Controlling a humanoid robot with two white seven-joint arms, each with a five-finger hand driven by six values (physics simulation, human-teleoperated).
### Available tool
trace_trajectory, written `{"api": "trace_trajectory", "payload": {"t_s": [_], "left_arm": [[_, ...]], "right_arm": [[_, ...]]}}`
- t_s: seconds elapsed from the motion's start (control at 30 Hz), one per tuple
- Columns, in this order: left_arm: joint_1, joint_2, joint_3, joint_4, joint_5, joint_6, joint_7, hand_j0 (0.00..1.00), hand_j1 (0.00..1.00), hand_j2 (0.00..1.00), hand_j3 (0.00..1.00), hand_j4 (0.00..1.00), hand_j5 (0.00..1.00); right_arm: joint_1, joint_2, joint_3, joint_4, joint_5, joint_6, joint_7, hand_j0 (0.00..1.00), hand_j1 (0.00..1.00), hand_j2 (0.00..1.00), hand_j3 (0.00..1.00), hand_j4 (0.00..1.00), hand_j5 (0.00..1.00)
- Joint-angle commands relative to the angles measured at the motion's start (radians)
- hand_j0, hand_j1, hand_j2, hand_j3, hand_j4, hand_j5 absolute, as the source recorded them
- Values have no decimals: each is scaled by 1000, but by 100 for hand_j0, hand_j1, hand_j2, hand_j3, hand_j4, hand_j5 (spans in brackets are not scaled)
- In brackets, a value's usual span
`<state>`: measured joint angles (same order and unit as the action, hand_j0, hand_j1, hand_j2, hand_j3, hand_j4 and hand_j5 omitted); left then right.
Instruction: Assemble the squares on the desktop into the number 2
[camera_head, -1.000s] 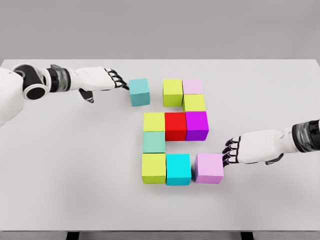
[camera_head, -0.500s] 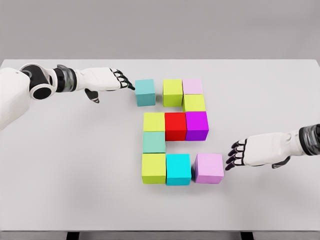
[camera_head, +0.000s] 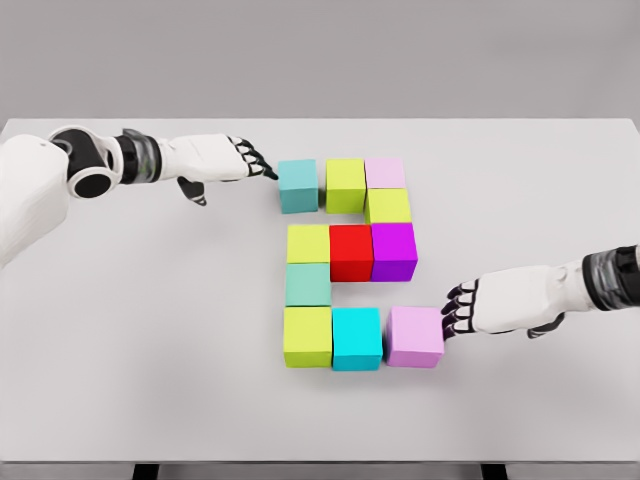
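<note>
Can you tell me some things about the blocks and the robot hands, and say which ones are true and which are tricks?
1. The red block sits in the middle row. True.
2. The left hand is lifting the teal block into the air. False: the block rests on the table, with the fingertips at its side.
3. The right hand is beside the pink block. True.
4. The bottom row has two red blocks. False: it has a yellow-green block, a cyan block and the pink one.
</note>
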<state>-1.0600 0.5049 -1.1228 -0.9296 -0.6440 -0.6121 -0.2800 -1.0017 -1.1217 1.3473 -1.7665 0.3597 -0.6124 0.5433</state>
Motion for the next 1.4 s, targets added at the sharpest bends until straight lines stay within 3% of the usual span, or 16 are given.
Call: {"api": "trace_trajectory", "payload": {"t_s": [0.0,0.67,0.87,0.9,0.93,1.03,1.1,1.17,1.23,1.37], "left_arm": [[0,-2,3,0,4,1,-4,100,100,100,100,100,100],[0,-12,5,-3,6,1,-8,100,100,100,100,100,100],[-2,-14,6,-1,4,1,-8,100,100,100,100,100,100],[-2,-14,6,-1,4,1,-8,100,100,100,100,100,100],[-2,-14,8,-1,6,1,-8,100,100,100,100,100,100],[-2,-14,6,-1,6,1,-8,100,100,100,100,100,100],[0,-17,6,-3,6,1,-8,100,100,100,100,100,100],[0,-19,6,-1,4,1,-8,100,100,100,100,100,100],[0,-19,6,-1,4,1,-8,100,100,100,100,100,100],[0,-19,6,-1,4,1,-8,100,100,100,100,100,100]], "right_arm": [[0,5,0,1,-4,1,0,100,100,100,100,100,100],[1,17,0,1,-11,1,1,100,100,100,100,100,100],[0,-43,-31,15,-10,1,4,100,100,100,100,100,100],[1,-61,-62,16,-13,1,1,100,100,100,100,100,100],[3,-96,-151,41,-68,1,-2,100,100,100,100,100,100],[47,-95,-324,105,-283,1,3,100,100,100,100,100,100],[182,-73,-517,134,-402,1,4,100,100,100,100,100,100],[294,-66,-640,182,-507,1,3,100,100,100,100,100,100],[397,9,-705,228,-622,1,4,100,100,100,100,100,100],[561,166,-847,291,-630,1,4,100,100,100,100,100,100]]}}
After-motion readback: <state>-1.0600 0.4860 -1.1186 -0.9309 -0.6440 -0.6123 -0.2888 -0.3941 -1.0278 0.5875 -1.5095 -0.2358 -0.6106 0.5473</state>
